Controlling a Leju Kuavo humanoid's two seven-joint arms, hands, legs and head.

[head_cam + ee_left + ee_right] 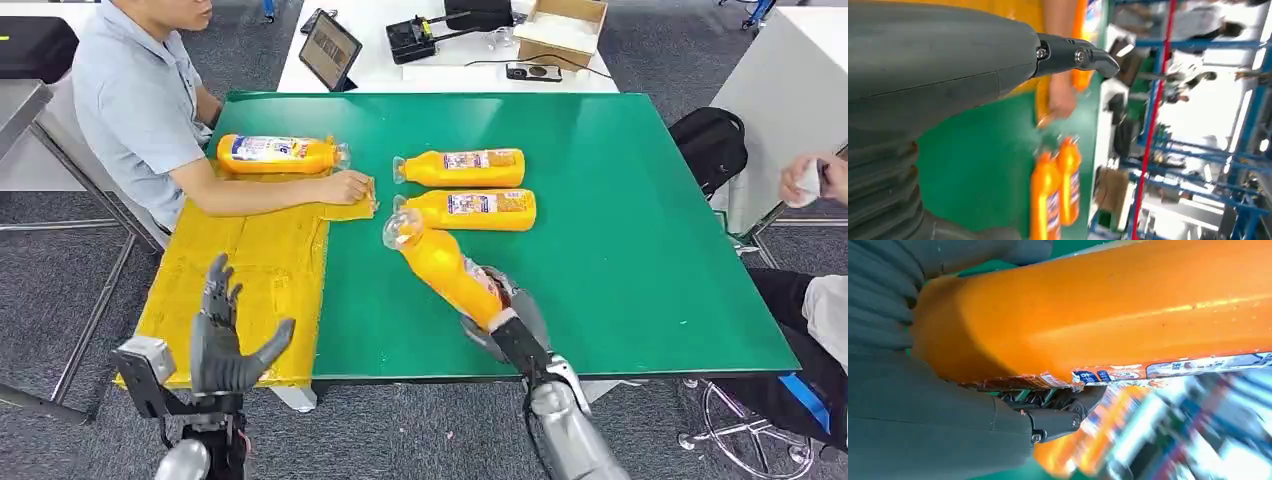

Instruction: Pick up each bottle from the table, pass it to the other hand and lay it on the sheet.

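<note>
My right hand (510, 315) grips the base of an orange bottle (445, 265), which tilts up and to the left above the green table (620, 230); in the right wrist view its orange body (1128, 305) lies against my thumb. Two more orange bottles (462, 167) (470, 209) lie side by side on the green top behind it, also seen as a bottle pair (1055, 195). Another bottle (278, 154) lies on the yellow sheet (250, 280) at its far end. My left hand (225, 335) is raised over the sheet's near edge, fingers spread, holding nothing.
A person in a grey shirt (140, 100) sits at the left, with a hand (350, 187) resting on the sheet's corner. Another person's hand (815, 180) is at the right edge. A tablet (328, 50), boxes and cables sit on the white table behind.
</note>
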